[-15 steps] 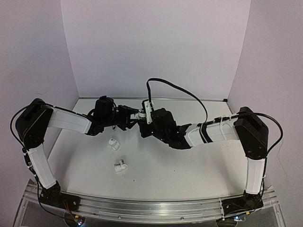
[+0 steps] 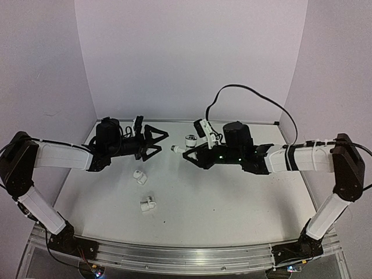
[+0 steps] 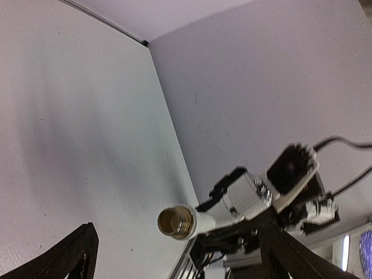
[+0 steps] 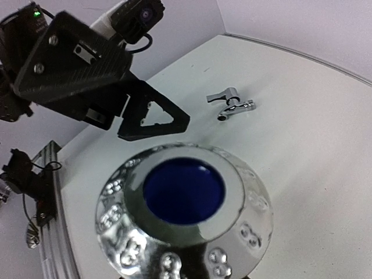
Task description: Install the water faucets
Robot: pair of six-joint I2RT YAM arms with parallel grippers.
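Note:
A water faucet hangs above the table, its white threaded spout pointing left and its round knob up. My right gripper is shut on it. The right wrist view is filled by the faucet's chrome knob with a blue cap, which hides my fingers. In the left wrist view the brass-lined threaded end faces me, just beyond my fingertips. My left gripper stands wide open and holds nothing, a short gap left of the spout. Two white fittings lie on the table.
A small silver metal piece lies on the table beyond the faucet in the right wrist view. White walls close the back and both sides. The right arm's black cable loops up above the arm.
The left gripper has opened wide, let go of the faucet and drawn back left. The right gripper has pulled right with the faucet. Both arms now stretch lower and wider apart.

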